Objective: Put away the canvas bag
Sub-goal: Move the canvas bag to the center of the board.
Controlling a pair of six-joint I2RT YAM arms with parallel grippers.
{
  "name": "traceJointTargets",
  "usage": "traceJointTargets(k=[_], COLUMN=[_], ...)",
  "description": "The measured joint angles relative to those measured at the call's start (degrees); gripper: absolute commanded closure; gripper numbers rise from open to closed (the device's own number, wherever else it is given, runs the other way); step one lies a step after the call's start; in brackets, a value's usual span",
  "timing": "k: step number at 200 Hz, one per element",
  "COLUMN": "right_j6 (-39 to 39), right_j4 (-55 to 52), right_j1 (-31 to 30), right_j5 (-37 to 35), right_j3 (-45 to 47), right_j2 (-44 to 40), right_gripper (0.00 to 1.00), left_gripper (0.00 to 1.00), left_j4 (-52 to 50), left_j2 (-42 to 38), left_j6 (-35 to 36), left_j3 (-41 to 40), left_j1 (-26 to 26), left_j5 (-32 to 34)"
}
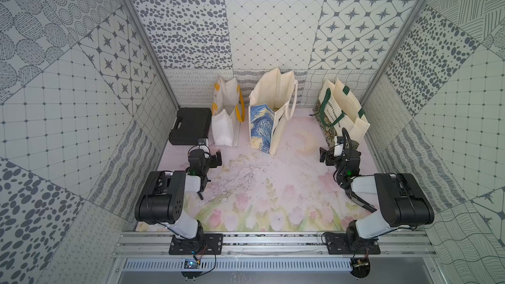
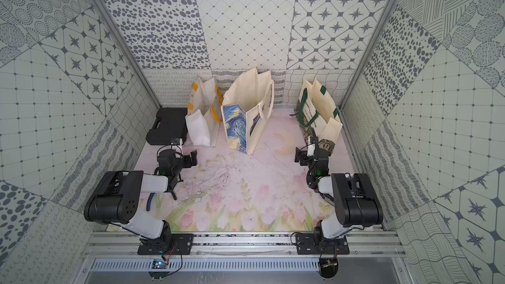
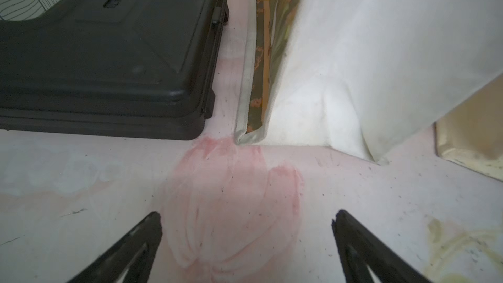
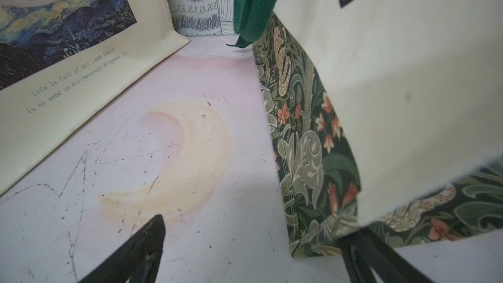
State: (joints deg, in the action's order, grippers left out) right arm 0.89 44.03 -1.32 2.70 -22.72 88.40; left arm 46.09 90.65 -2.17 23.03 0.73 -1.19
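Note:
Three canvas bags stand open along the back in both top views. They are a white bag with yellow handles (image 1: 224, 129) (image 3: 353, 63), a cream bag with a blue starry painting (image 1: 262, 127) (image 4: 68, 23), and a cream bag with green handles and a floral side (image 1: 347, 105) (image 4: 394, 91). My left gripper (image 1: 207, 157) (image 3: 247, 215) is open and empty, low over the mat just in front of the white bag. My right gripper (image 1: 338, 151) (image 4: 255, 227) is open and empty, with one finger beside the floral bag's front bottom corner.
A shut black plastic case (image 1: 190, 127) (image 3: 109, 63) lies at the back left, close beside the white bag. The floral mat (image 1: 273, 187) covers the floor. Patterned walls close in the left, right and back. A metal rail (image 1: 273, 244) runs along the front.

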Motion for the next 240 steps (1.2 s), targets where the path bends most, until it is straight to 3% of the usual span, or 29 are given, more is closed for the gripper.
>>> traceJointTargets(k=[165,195,240], right_j6=[0.2,0.24,3.85], right_j4=[0.2,-10.75,-31.12], right_j1=[-0.39,-2.12,-9.01], right_j5=[-3.21,-6.32,-16.83], right_j3=[-0.04,-4.28,-17.16], right_j2=[-0.11,-4.39,-14.62], right_gripper=[0.01,0.01,0.01], left_gripper=[0.0,0.0,0.0], left_j4=[0.37,2.14,-3.87], left_j2=[-0.02,-3.41,-18.43], left_j6=[-0.04,-0.22,-0.83], left_j3=[-0.17,-3.17,-1.51], left_j1=[0.0,0.31,3.54], left_j5=[-0.17,0.5,5.88])
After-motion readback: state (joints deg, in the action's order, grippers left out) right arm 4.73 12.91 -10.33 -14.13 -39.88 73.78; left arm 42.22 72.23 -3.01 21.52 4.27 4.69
